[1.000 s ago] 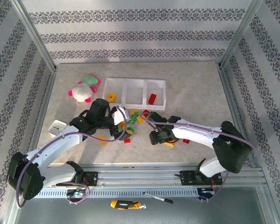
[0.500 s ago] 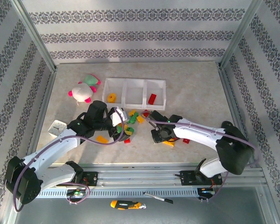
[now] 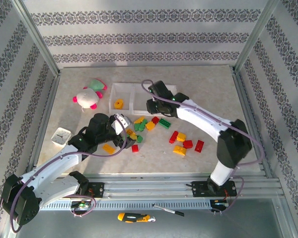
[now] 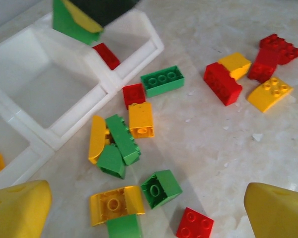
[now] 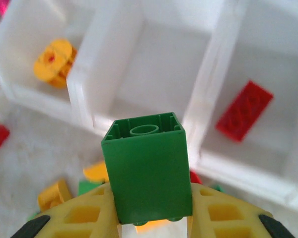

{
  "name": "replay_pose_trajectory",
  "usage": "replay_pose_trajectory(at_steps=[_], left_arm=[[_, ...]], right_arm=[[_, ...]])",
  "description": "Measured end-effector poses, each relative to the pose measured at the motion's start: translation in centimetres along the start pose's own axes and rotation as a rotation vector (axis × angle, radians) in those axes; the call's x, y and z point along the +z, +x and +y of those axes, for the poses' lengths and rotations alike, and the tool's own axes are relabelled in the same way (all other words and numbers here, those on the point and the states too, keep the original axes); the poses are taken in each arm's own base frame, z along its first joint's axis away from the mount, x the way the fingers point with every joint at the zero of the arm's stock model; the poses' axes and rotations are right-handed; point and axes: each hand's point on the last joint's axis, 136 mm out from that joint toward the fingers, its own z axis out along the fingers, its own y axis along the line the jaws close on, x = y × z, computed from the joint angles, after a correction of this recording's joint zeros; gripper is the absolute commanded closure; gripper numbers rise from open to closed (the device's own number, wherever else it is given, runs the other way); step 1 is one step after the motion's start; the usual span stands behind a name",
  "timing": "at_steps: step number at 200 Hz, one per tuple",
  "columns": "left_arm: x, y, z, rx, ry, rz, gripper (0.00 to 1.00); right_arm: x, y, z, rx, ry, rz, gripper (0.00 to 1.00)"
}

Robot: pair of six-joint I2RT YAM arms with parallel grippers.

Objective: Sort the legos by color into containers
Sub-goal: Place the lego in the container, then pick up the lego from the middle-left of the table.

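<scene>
1. Screwdriver, yellow-and-black handle, laid on the ledge in front of the arm bases.
2. Red and yellow cluster of bricks, scattered on the table to the right, well apart from the bins.
3. Small white tray, set at the table's left side.
4. Left gripper, held well above the main pile. The fingers are spread wide with nothing between them.
5. Loose legos, red, green and yellow, heaped just in front of the containers.
6. Right gripper, raised over the row of bins near the middle compartment. It is clamped on a green brick, whose hollow side is visible from the wrist.
7. Containers, three joined white bins. A yellow piece is held in the left bin and a red brick in the right.
8. Plush toy, pink, white and green, laid left of the bins.
</scene>
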Motion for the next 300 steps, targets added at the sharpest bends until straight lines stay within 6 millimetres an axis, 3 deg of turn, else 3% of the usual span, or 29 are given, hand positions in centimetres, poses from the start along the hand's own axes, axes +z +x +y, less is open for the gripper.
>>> replay_pose_trajectory(at_steps=[22,48,91,129,150,182,226,258,300], left_arm=[[-0.1,0.4,0.7,-0.021,-0.047,0.007,0.01],[-0.4,0.4,1.3,-0.034,-0.087,0.002,0.01],[-0.7,0.2,1.8,-0.049,-0.122,-0.012,0.01],[-0.7,0.3,2.0,-0.055,-0.132,-0.010,0.01],[-0.6,0.5,2.1,-0.061,-0.138,-0.002,0.01],[0.2,1.4,2.8,-0.109,-0.166,0.041,0.01],[1.4,1.9,5.1,-0.235,-0.272,0.138,0.01],[1.9,2.8,6.8,-0.342,-0.359,0.219,0.01],[1.6,6.3,9.8,-0.510,-0.462,0.372,0.01]], right_arm=[[2.9,-2.8,1.1,-0.024,0.005,-0.026,0.72],[6.2,-4.5,1.6,-0.036,0.022,-0.037,0.71],[10.9,-4.6,0.2,-0.032,0.075,-0.007,0.69],[12.1,-4.5,-0.9,-0.031,0.094,0.013,0.53],[11.7,-5.0,-0.6,-0.039,0.088,-0.001,0.41],[10.0,-5.8,-0.5,-0.051,0.079,-0.030,0.32],[2.8,-5.9,-1.2,-0.046,0.058,-0.127,0.25],[-1.4,-3.9,-2.3,-0.041,0.040,-0.171,0.22],[-2.9,0.5,-3.8,-0.038,0.033,-0.132,0.20]])
